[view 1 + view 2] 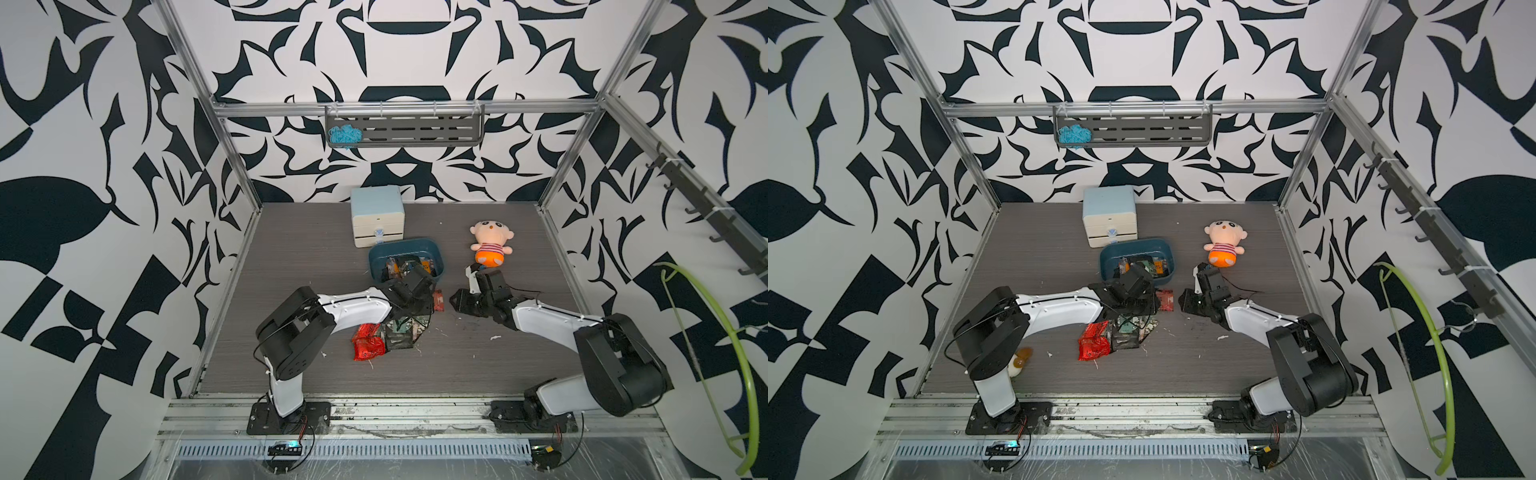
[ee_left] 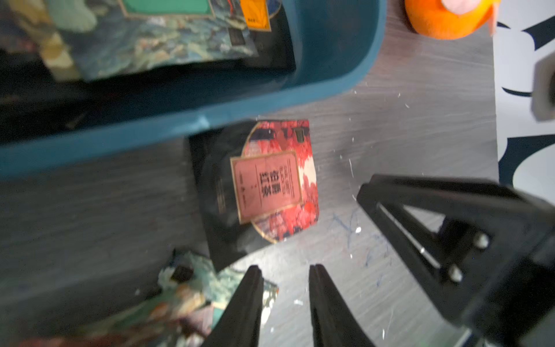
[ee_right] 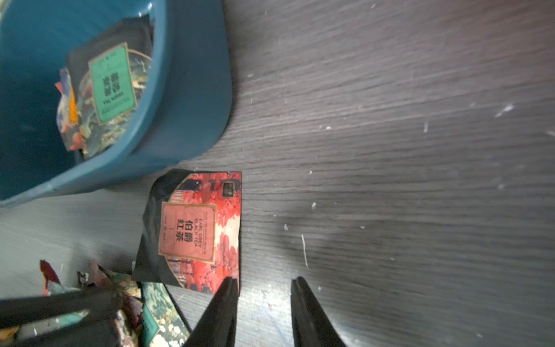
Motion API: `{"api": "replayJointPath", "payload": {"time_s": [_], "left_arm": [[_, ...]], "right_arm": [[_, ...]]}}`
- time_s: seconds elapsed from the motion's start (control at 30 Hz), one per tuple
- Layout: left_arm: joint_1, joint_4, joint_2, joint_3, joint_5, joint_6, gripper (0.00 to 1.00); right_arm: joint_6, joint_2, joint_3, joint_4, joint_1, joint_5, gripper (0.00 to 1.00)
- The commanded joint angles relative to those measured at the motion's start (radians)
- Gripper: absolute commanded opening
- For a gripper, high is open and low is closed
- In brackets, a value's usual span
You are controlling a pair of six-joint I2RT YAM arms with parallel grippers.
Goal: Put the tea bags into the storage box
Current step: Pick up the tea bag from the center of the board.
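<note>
The storage box (image 1: 437, 254) (image 1: 1169, 254) is a teal-blue tray at mid-table with several tea bags (image 1: 409, 266) lying in it. A black-and-red tea bag (image 1: 438, 300) (image 2: 270, 180) (image 3: 195, 231) lies flat on the table just outside the box's near corner. More tea bags (image 1: 399, 332) are heaped nearer the front, with shiny red ones (image 1: 368, 347) beside them. My left gripper (image 2: 285, 267) hovers open over bare table between the heap and the red tea bag. My right gripper (image 3: 262, 281) is open and empty, with one fingertip (image 3: 228, 282) at that bag's corner.
A pale blue-and-white drawer cabinet (image 1: 377, 216) stands behind the box. A plush doll (image 1: 490, 243) lies to the box's right. A small brown-and-white object (image 1: 1019, 359) sits by the left arm's base. A wall shelf (image 1: 436, 129) holds blue yarn (image 1: 345, 135).
</note>
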Motion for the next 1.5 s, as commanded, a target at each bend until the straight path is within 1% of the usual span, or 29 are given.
{"api": "replayJointPath", "payload": {"time_s": [0.0, 0.13, 0.37, 0.47, 0.63, 0.7, 0.8, 1.03, 1.2, 1.47], "left_arm": [[0.025, 0.007, 0.061, 0.039, 0.004, -0.015, 0.32], [0.042, 0.022, 0.102, 0.060, 0.027, -0.025, 0.32], [0.054, 0.010, 0.129, 0.059, 0.008, -0.031, 0.32], [0.054, 0.015, 0.143, 0.052, 0.028, -0.031, 0.32], [0.049, 0.018, 0.158, 0.034, 0.053, -0.030, 0.32], [0.044, 0.011, 0.158, 0.024, 0.045, -0.028, 0.31], [0.032, 0.002, 0.158, 0.012, 0.040, -0.029, 0.23], [-0.004, -0.026, 0.163, 0.012, 0.025, -0.017, 0.22], [-0.005, 0.018, 0.164, -0.012, 0.054, -0.038, 0.22], [-0.010, 0.033, 0.171, -0.001, 0.069, -0.047, 0.21]], "right_arm": [[-0.020, 0.020, 0.034, 0.044, 0.000, -0.051, 0.33], [-0.024, 0.032, 0.034, 0.048, 0.002, -0.062, 0.32], [-0.029, 0.049, 0.036, 0.051, 0.012, -0.061, 0.32], [-0.031, 0.064, 0.042, 0.049, 0.013, -0.061, 0.32], [-0.031, 0.081, 0.049, 0.055, 0.018, -0.066, 0.35], [-0.031, 0.087, 0.053, 0.055, 0.020, -0.067, 0.36], [-0.032, 0.095, 0.058, 0.052, 0.025, -0.067, 0.38], [-0.032, 0.108, 0.066, 0.044, 0.031, -0.063, 0.39], [-0.032, 0.111, 0.067, 0.041, 0.034, -0.063, 0.38], [-0.041, 0.114, 0.070, 0.035, 0.049, -0.067, 0.31]]}}
